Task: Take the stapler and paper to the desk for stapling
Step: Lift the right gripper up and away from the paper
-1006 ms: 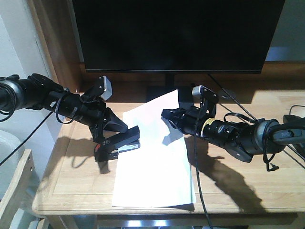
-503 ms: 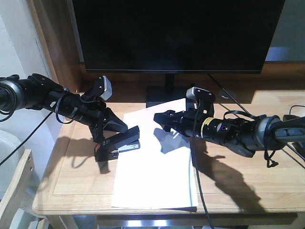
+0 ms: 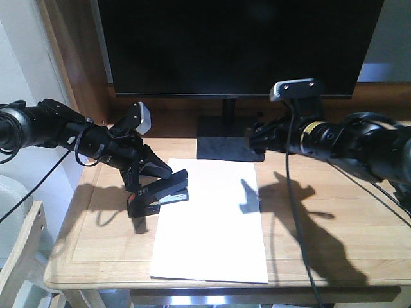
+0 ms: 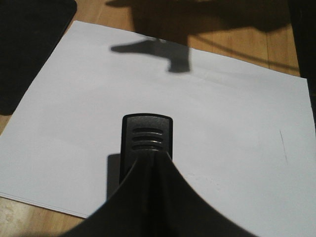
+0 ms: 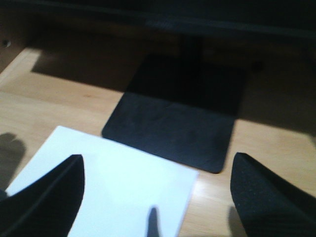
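Paper (image 3: 209,224) lies flat on the desk (image 3: 321,250), with its long side running from the front rim toward the monitor (image 3: 237,45). Its far edge stops just short of the monitor's black base plate (image 3: 221,146).

Left gripper (image 3: 154,183): clamped on the stapler (image 3: 160,194), at 9 o'clock of the sheet in the front view. The stapler points toward 3 o'clock with its nose tilted upward and its orange-red patch at the rear end. The nose overlaps the left edge of the paper. In the left wrist view, the ribbed black nose stands over the white sheet, a short way in from the near edge. Whether the underside of the stapler touches the paper cannot be determined.

Right gripper (image 3: 255,136): fingers (image 5: 47,197) apart, nothing between them. It hangs above the desk at 1 o'clock of the paper, over the right-hand side of the base plate and clear of the sheet. In the right wrist view the two fingers occupy the lower corners, and a corner of the paper and the base plate show between them. The gripper's shadow (image 3: 249,196) falls on the sheet near its right edge, at 3 o'clock.

Monitor: screen dark, at 12 o'clock of the paper, at the back of the desk.
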Motion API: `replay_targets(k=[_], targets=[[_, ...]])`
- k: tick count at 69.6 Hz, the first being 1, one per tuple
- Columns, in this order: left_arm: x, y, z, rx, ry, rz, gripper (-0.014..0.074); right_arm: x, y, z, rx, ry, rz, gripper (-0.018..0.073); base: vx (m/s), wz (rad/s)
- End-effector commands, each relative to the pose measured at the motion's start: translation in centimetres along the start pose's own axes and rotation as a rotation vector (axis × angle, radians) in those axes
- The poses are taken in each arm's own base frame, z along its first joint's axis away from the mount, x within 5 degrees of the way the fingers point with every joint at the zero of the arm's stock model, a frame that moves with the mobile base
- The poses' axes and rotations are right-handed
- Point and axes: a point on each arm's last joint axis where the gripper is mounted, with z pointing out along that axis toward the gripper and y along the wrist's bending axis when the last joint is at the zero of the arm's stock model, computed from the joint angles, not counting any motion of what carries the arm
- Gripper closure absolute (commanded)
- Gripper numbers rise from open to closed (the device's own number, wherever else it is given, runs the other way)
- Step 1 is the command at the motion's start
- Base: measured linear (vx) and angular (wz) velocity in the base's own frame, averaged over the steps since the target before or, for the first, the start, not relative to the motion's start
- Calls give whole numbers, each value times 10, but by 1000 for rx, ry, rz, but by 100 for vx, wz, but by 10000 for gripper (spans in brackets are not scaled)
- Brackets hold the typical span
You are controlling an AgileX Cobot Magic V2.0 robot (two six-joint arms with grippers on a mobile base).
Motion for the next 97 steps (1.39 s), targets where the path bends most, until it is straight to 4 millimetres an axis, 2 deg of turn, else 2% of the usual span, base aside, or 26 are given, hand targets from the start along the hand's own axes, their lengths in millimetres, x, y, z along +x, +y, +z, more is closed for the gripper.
replay_targets(k=[1, 17, 26, 52, 64, 74, 86, 97], targets=[[-33, -6, -19, -26, -86, 38, 603, -37, 0, -38, 37, -116, -42, -22, 0, 0], [-33, -6, -19, -26, -86, 38, 603, -65, -7, -105, 186, -181, -82, -22, 0, 0], [-33, -6, -19, -26, -86, 38, 603, -64, -6, -139, 216, -223, -154, -22, 0, 0], [-33, -6, -19, -26, -86, 38, 603, -5, 1, -229, 202, -352, -148, -22, 0, 0], [-33, -6, -19, -26, -86, 38, 603, 21, 4, -277, 197, -496, -109, -22, 0, 0], [-33, -6, -19, -26, -86, 38, 603, 42, 6, -309, 182, -620, -48, -22, 0, 0], [-33, -6, -19, -26, -86, 38, 603, 71, 5, -335, 197, -732, -31, -22, 0, 0], [-33, -6, -19, -26, -86, 38, 603, 98, -1, -340, 250, -746, -8, -22, 0, 0]])
